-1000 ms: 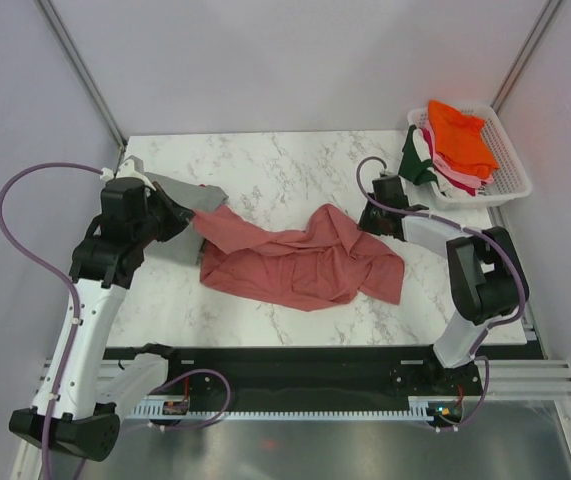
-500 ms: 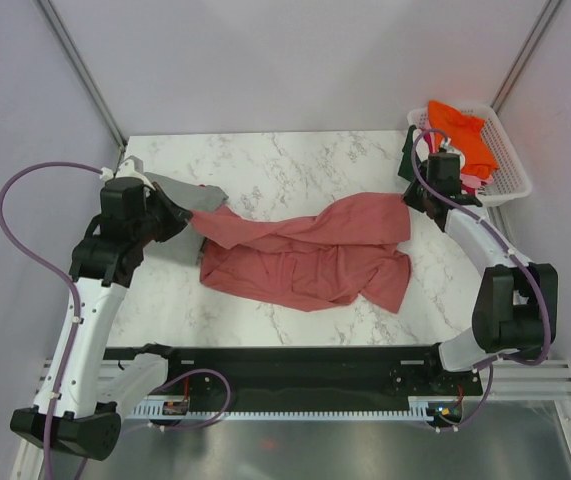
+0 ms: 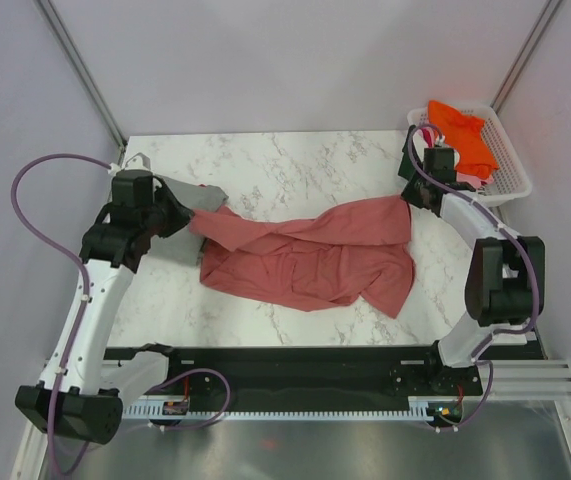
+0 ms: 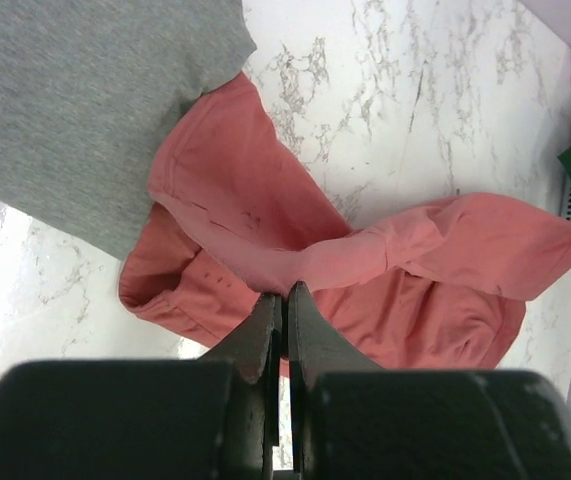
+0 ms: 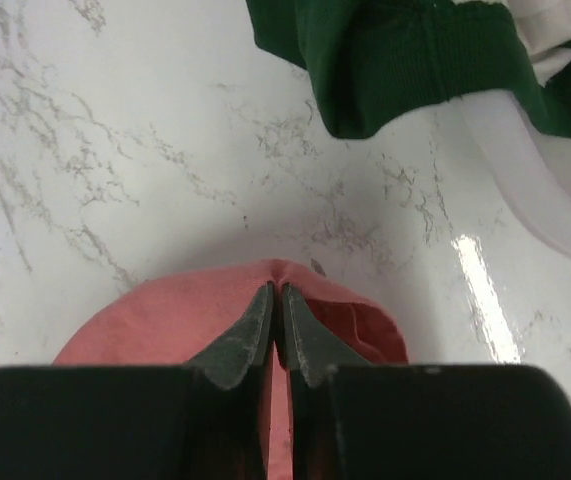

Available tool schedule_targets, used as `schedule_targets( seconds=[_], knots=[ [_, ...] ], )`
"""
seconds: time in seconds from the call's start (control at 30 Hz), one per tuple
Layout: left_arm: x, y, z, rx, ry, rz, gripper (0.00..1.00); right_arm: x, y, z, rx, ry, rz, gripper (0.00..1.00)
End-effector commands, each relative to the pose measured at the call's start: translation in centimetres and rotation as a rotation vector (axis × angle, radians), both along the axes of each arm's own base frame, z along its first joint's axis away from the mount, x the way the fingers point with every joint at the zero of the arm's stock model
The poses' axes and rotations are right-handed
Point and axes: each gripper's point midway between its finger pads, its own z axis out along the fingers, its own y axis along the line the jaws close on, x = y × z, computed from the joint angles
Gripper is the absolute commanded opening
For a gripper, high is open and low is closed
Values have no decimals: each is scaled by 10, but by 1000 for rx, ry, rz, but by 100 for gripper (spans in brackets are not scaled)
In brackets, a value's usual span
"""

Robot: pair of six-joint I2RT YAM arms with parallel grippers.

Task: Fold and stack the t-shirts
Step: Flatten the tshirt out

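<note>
My left gripper [image 4: 285, 305] is clamped on a fold of the salmon-pink t-shirt [image 3: 305, 255], and my right gripper [image 5: 277, 300] pinches its far edge. The shirt stretches across the marble table [image 3: 295, 160] from 9 to 2 o'clock. The grey t-shirt [image 3: 190, 195] lies at 10 and the white basket [image 3: 513, 185] at 2.

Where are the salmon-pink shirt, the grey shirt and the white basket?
salmon-pink shirt [image 3: 305, 262], top view, middle of the bunched body.
grey shirt [image 4: 75, 100], left wrist view, flat middle of the fabric.
white basket [image 3: 513, 162], top view, right-hand slatted wall.
</note>
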Motion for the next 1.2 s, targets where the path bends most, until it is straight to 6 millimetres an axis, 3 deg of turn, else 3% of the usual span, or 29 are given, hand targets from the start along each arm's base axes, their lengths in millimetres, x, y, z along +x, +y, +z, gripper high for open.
schedule_targets(
  seconds=[0.0,0.03,0.13,0.2,0.23,0.3,0.33,0.37,0.4,0.53,0.73,1.07,1.17],
  knots=[
    [25,4,3,29,-22,19,2,30,0,3,33,-32,-19,16],
    [29,3,2,26,-13,18,2,35,3,8,46,-44,-10,41],
    [42,2,-4,18,18,31,2,30,7,6,59,-38,3,55],
    [49,2,-4,11,22,31,2,19,5,13,55,-54,4,57],
    [51,2,-5,10,25,29,2,8,5,2,53,-30,6,59],
    [52,2,-3,2,23,24,2,-6,3,8,31,-44,14,60],
    [52,1,-4,1,25,20,2,-20,1,-6,22,-12,13,60],
    [51,-3,-4,-7,24,-6,2,-26,-1,0,7,-26,16,59],
    [51,-4,-3,-10,20,-14,2,-36,-2,-10,2,-4,14,59],
    [49,-2,-8,-3,30,-11,2,-54,-3,-11,-7,-11,20,59],
    [45,-4,-10,-14,35,-42,2,-59,-1,-14,-4,-9,30,59],
    [44,-2,-16,-21,48,-32,2,-60,-2,-46,-3,73,22,56],
    [44,0,-15,-14,38,-25,2,-61,-5,-56,-9,99,5,51]
  ],
)
